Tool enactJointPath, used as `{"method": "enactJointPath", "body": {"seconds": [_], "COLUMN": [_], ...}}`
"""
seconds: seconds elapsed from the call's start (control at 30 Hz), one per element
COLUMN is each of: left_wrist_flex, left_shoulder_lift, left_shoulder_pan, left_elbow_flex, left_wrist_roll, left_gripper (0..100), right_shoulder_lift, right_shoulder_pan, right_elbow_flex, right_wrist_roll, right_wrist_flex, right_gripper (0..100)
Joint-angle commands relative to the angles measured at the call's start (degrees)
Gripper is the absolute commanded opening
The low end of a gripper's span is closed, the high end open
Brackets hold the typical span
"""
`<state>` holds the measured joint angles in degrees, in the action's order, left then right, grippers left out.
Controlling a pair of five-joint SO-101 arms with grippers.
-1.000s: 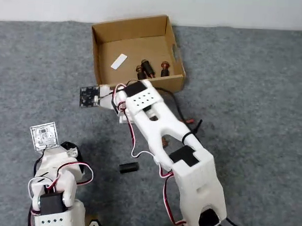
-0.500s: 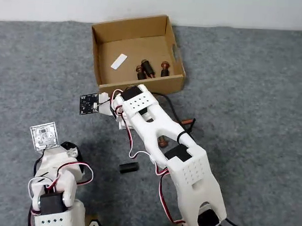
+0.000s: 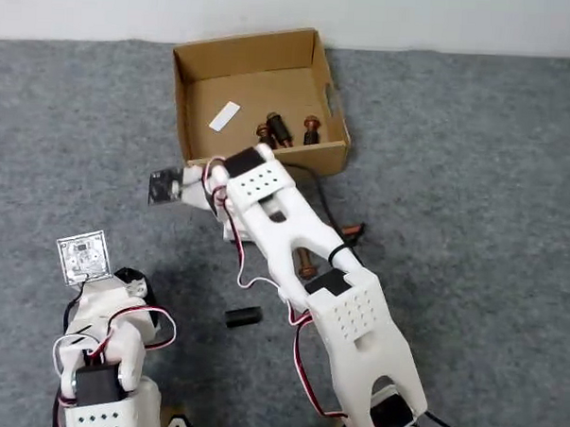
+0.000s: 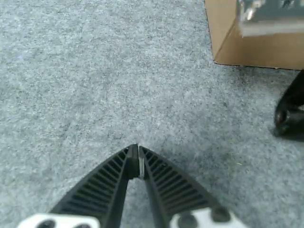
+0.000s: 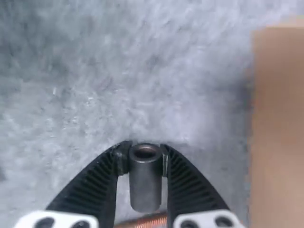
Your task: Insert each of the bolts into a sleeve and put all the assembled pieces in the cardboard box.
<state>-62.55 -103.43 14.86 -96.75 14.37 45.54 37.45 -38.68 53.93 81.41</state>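
My right gripper (image 5: 145, 153) is shut on a dark sleeve (image 5: 145, 185), and copper thread shows at the sleeve's near end. It hangs over the carpet just beside the cardboard box (image 5: 280, 118). In the high view the right arm (image 3: 267, 199) ends in front of the box (image 3: 250, 44), near its front left corner. Three assembled pieces (image 3: 281, 130) lie inside the box. A loose black sleeve (image 3: 244, 317) lies on the carpet, and a copper bolt (image 3: 306, 267) peeks out from under the right arm. My left gripper (image 4: 137, 164) is shut on nothing, low over bare carpet.
The left arm (image 3: 105, 333) sits folded at the near left. A white slip (image 3: 225, 115) lies on the box floor. In the left wrist view a box corner (image 4: 247, 45) and the right arm's camera board (image 4: 273, 14) are ahead. Grey carpet (image 3: 475, 184) surrounds everything.
The right arm has swung a little to the left in front of the box, and has just closed on the sleeve, uncovering more of the bolt beneath it. The left arm has kept still.
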Motion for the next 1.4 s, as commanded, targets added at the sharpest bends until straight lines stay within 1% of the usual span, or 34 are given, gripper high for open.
{"method": "enactJointPath", "body": {"seconds": [0.0,0.13,0.23,0.37,0.57,0.7,0.77,0.83,0.9,1.07,1.13,1.2,1.37], "left_wrist_flex": [1.49,1.49,1.49,1.14,1.05,1.14,1.14,1.14,0.88,-5.63,-6.24,-5.01,-3.34], "left_shoulder_lift": [-0.18,-0.18,-0.35,-0.35,-0.44,-0.44,-0.18,-0.09,0.00,1.32,4.75,10.11,30.15], "left_shoulder_pan": [0.18,0.18,0.09,0.09,0.18,0.44,0.18,-0.35,-2.02,-8.26,-9.67,-10.29,-14.86], "left_elbow_flex": [0.31,0.31,0.31,0.31,0.31,1.01,3.30,6.55,9.71,16.57,18.15,20.97,32.84], "left_wrist_roll": [0.44,0.44,0.53,0.53,0.18,0.09,0.00,-1.67,-2.99,-3.60,-3.60,-3.52,-3.16], "left_gripper": [0,0,0,1,1,1,1,1,1,0,0,0,0], "right_shoulder_lift": [-0.75,-0.75,-0.84,-2.42,-11.47,-22.55,-29.58,-36.62,-43.74,-60.09,-65.89,-71.52,-84.09], "right_shoulder_pan": [-0.13,0.40,0.57,-1.01,-4.18,-7.52,-9.71,-12.26,-15.08,-21.58,-23.78,-25.98,-33.45], "right_elbow_flex": [-11.43,-21.71,-28.04,-32.44,-29.71,-19.87,-12.13,-3.78,4.48,22.15,28.48,34.20,44.57], "right_wrist_roll": [-7.56,-14.51,-19.60,-24.18,-32.88,-38.68,-41.14,-44.04,-46.77,-53.54,-55.38,-55.91,-56.00], "right_wrist_flex": [8.22,17.19,21.58,21.58,21.67,21.67,21.67,21.58,21.58,21.41,21.41,21.41,21.32], "right_gripper": [0.9,0.9,0.9,0.9,0.9,0.9,0.9,0.9,0.9,0.9,0.9,0.9,0.9]}}
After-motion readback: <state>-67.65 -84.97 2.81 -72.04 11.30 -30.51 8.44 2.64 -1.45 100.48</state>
